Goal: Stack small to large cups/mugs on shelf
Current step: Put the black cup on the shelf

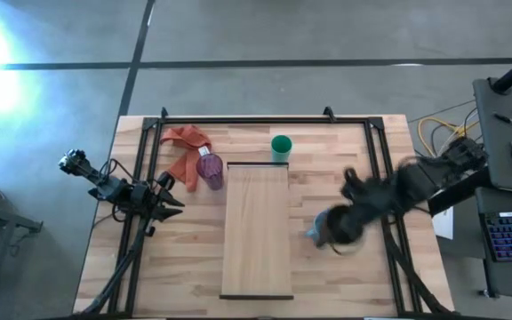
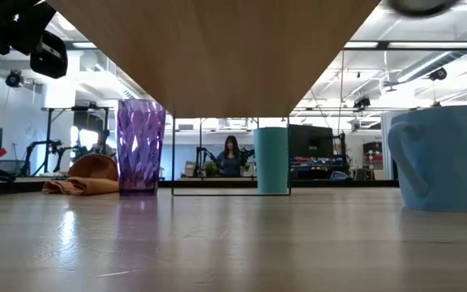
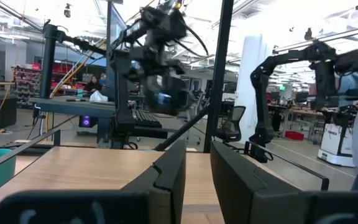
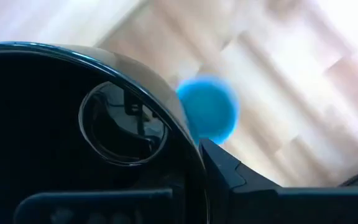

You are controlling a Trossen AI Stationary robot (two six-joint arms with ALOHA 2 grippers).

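My right gripper (image 1: 343, 233) is shut on the black mug (image 4: 73, 137), held in the air above the light blue mug (image 1: 315, 234), which stands on the tabletop right of the shelf (image 1: 256, 233). The blue mug also shows in the low view (image 2: 444, 158) and the right wrist view (image 4: 207, 109). The purple cup (image 1: 210, 169) stands at the shelf's far left corner. The green cup (image 1: 281, 147) stands beyond its far end. My left gripper (image 1: 172, 197) is open and empty at the table's left. My right gripper holds the black mug at its rim (image 4: 179, 127). One finger (image 4: 229, 180) lies against the outside of the wall. The other is lost in the dark inside of the mug. The mug is lifted clear of the table, its bottom (image 2: 416, 6) above the blue mug.
An orange cloth (image 1: 185, 147) lies at the far left beside the purple cup. The shelf stands raised above the tabletop, and the low view looks under it (image 2: 217, 49). A dark frame (image 1: 265, 118) runs round the table. A person (image 2: 232, 154) stands far behind the table.
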